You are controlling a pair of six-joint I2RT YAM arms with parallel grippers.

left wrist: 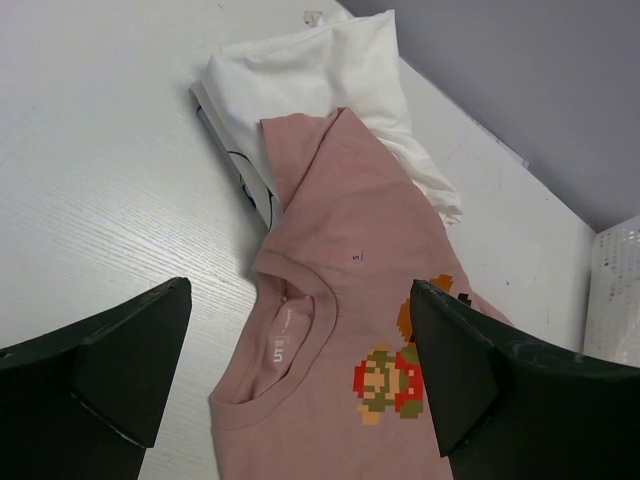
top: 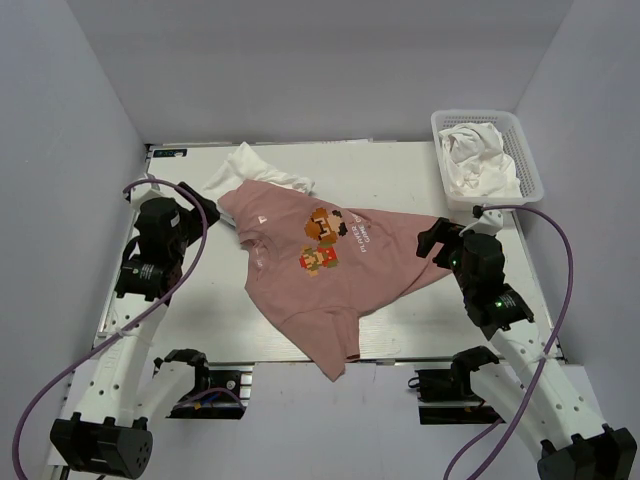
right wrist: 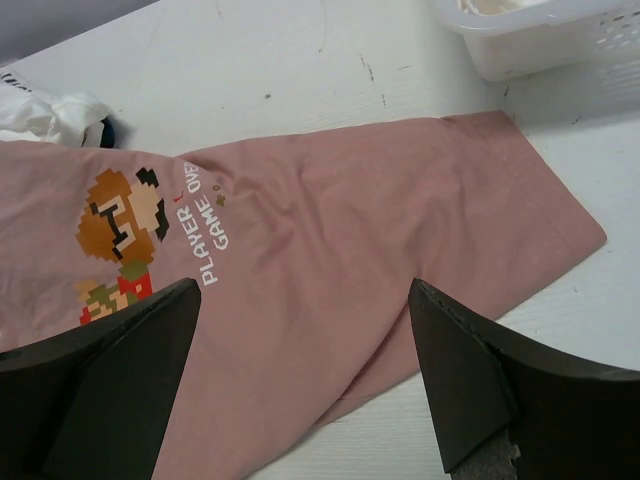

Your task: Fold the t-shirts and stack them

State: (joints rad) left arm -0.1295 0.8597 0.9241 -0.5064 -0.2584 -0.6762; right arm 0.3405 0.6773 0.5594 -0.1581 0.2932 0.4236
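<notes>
On the table (top: 400, 170), in the top view, we find the dusty-pink t-shirt (top: 320, 280) lying flat and unfolded, print side up, slanting from the far left toward the near edge. One corner of it reaches over that near edge. Its pixel-art character print (top: 322, 242) sits near the middle of the table, and the right wrist view shows white lettering (right wrist: 205, 225) reading "PLAYER 1 GAME OVER" beside the figure.

A white t-shirt (top: 255, 172) lies bunched at the far left. The left wrist view shows a sleeve of the pink shirt (left wrist: 340, 220) overlapping this white shirt (left wrist: 310, 70).

At the far right corner stands a white lattice basket (top: 525, 150) holding crumpled white t-shirts (top: 478, 160). It is just beyond the pink shirt's right edge (right wrist: 540, 210) and apart from it.

The left gripper (top: 210, 213) sits at the shirt's left side. Its own camera shows it (left wrist: 300, 295) spread wide above the collar (left wrist: 285, 345), holding nothing.

The right gripper (top: 437, 240) sits at the shirt's right side, likewise spread wide (right wrist: 305, 290) above the cloth, with nothing between its fingers.
</notes>
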